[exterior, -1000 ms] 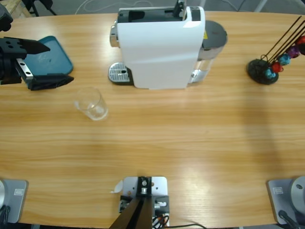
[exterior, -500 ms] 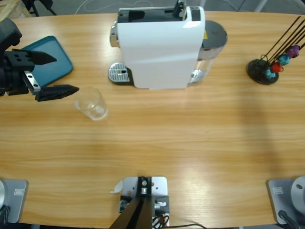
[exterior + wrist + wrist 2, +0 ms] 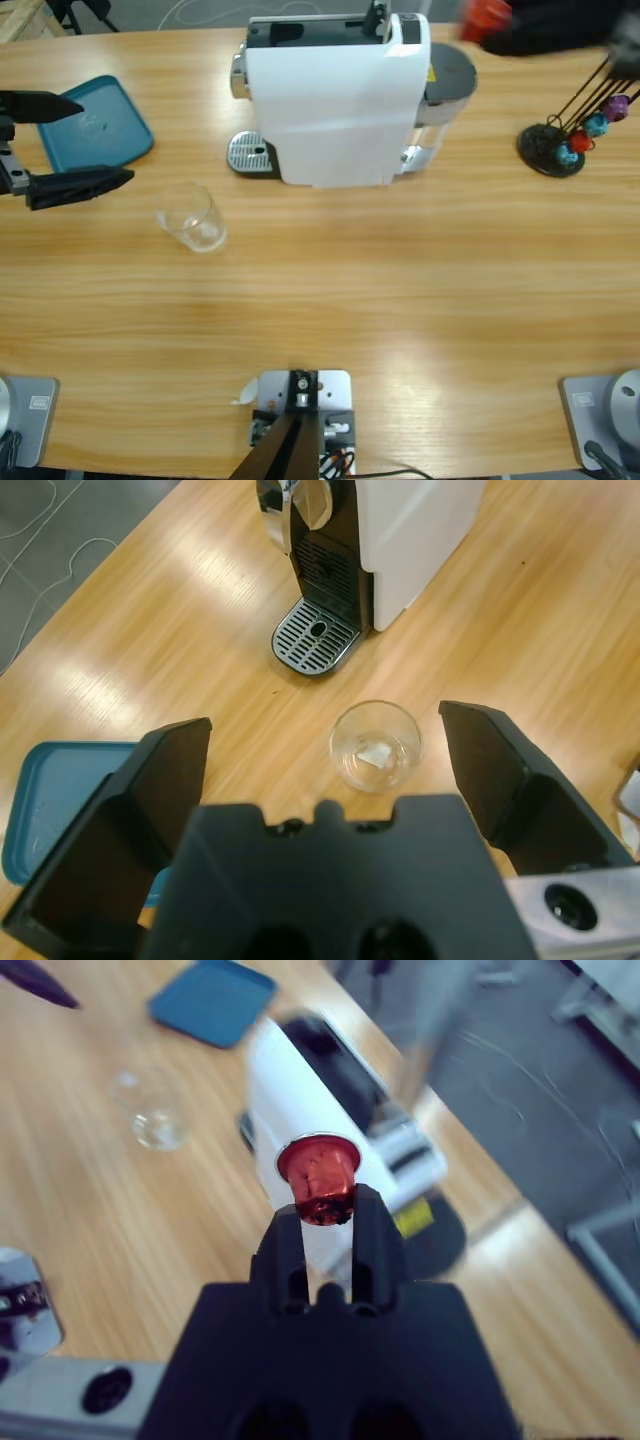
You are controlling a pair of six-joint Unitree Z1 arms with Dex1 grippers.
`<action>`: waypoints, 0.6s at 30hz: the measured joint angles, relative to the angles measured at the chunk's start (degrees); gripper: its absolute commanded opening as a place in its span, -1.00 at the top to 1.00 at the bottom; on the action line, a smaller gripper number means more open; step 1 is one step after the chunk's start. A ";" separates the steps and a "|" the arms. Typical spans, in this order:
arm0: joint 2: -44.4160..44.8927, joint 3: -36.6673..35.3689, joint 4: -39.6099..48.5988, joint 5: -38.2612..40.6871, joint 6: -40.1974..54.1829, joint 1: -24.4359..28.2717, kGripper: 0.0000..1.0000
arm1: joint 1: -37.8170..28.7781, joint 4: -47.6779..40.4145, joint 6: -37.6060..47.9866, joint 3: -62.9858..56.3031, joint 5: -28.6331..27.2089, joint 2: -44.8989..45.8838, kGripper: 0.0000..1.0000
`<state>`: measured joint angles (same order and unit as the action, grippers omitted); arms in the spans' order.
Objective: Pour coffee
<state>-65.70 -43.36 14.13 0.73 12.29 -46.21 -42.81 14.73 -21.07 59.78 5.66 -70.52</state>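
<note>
A small clear glass [image 3: 192, 217] stands upright on the table in front of the white coffee machine [image 3: 335, 100]; it looks empty and no coffee is in view. My left gripper [image 3: 105, 140] is open at the table's left edge, well short of the glass [image 3: 376, 745], which sits ahead of it between the lines of its jaws. At the top right, above the machine's back, my right gripper [image 3: 325, 1215] is shut on a red capsule [image 3: 318, 1175]. In the high view that capsule [image 3: 487, 15] is blurred.
The machine's metal drip grate [image 3: 250, 155] faces the glass. A teal tray [image 3: 100, 125] lies at the back left, under the left gripper. A black stand with coloured capsules [image 3: 560, 145] is at the right.
The left gripper swung towards the glass, then drew back to the left with its jaws open. The right arm has come into the high view at the top right, carrying the red capsule.
</note>
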 measured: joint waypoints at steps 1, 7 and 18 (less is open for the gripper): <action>0.47 0.00 0.33 0.04 0.00 0.01 -0.98 | -0.85 0.14 -0.99 2.76 0.41 -2.53 1.00; 1.71 0.01 1.04 0.04 0.00 0.07 -0.98 | -2.81 0.20 -3.40 14.93 3.58 -15.69 1.00; 1.73 0.63 1.04 0.05 -0.91 0.07 -0.97 | -2.90 -0.80 -3.41 21.45 5.21 -27.62 1.00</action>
<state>-63.97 -42.73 15.18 0.78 11.38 -46.14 -45.71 13.94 -24.49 81.24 10.87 -98.14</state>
